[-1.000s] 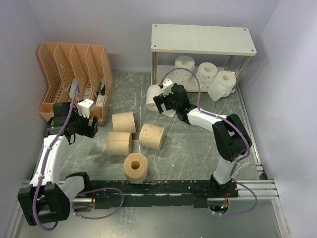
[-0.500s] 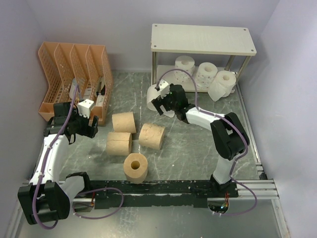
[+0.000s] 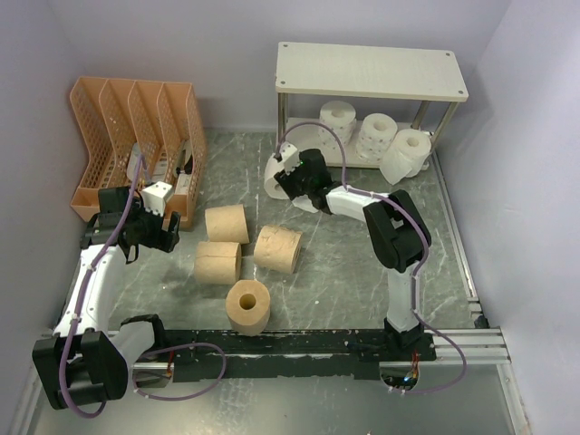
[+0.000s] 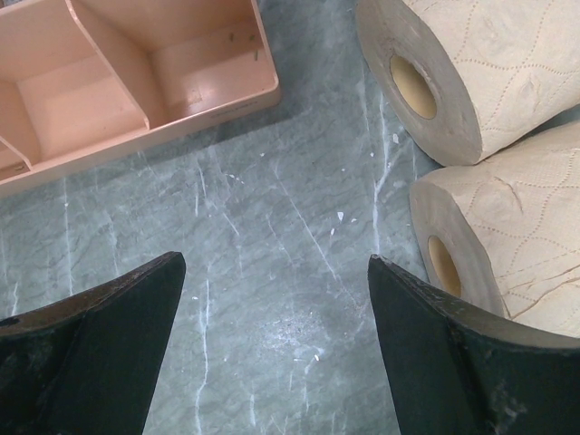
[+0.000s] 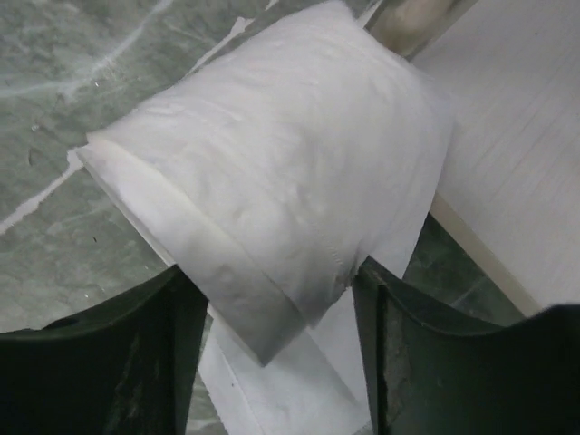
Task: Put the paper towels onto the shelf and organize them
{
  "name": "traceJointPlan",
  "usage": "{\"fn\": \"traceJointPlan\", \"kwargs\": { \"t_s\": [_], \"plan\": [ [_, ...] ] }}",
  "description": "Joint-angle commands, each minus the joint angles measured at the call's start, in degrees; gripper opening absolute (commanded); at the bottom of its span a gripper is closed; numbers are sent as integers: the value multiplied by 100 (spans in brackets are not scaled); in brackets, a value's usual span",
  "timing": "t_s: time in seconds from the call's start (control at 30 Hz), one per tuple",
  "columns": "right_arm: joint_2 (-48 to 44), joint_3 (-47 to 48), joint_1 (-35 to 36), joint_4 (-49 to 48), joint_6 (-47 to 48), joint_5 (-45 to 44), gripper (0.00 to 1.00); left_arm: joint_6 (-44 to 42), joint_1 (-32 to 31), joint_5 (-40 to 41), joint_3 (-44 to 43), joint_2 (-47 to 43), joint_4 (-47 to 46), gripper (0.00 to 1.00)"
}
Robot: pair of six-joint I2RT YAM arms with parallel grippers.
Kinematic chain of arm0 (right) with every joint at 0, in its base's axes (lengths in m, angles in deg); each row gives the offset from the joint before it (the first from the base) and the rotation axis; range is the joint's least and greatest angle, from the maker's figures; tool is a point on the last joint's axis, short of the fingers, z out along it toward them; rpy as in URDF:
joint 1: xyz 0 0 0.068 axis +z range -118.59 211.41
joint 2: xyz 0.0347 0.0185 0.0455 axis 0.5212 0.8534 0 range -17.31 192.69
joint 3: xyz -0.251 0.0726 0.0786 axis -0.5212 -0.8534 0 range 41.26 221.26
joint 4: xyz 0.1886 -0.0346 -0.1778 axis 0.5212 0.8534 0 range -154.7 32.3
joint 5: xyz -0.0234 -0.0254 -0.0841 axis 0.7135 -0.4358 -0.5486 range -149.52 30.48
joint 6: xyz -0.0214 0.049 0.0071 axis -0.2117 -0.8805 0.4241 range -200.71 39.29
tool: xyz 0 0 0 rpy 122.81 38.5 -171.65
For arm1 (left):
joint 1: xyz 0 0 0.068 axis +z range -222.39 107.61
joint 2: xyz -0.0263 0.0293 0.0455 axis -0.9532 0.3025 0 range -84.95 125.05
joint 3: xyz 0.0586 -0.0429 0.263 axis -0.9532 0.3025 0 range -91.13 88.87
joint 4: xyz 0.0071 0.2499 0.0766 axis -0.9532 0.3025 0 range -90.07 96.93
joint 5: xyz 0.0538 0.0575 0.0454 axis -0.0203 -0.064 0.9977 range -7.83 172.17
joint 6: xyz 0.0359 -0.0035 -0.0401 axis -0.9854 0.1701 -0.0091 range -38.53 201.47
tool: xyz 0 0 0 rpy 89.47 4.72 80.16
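The left arm [image 3: 91,281] and right arm [image 3: 362,204] share white tubular links between bulky black joint housings, with a thin purple cable [image 3: 77,313] looping loosely along each, while the left gripper [image 4: 276,263] and right gripper [image 5: 272,272] end in broad, matte black, faintly scuffed wedge-shaped fingers [image 4: 100,353].

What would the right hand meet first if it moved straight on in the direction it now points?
The right hand would meet the white roll at once: the roll sits between its fingers. Beyond it the shelf probably comes next, but depth is unclear.
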Motion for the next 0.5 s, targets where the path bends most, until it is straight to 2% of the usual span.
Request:
{"fn": "traceJointPlan", "kwargs": {
  "t_s": [0.0, 0.03, 0.1, 0.13, 0.33, 0.47],
  "plan": [
    [155, 196, -37, -147, -203, 334, 39, -73, 2, 28, -139, 36, -7, 94],
    [149, 185, -35, -139, -258, 392, 34, -66, 4, 27, -139, 38, -9, 94],
    [76, 102, -38, -165, -357, 499, 5, -73, 6, 31, -143, 42, -8, 94],
    [38, 43, -39, -184, -467, 480, 0, -73, 8, 30, -143, 49, -9, 94],
    [-684, -853, -44, -814, -2092, 383, 0, -74, -6, 25, -143, 66, -3, 94],
    [-1244, -1284, -61, -941, -4011, 122, 0, -72, -10, 23, -143, 61, 0, 94]
  ]
}}
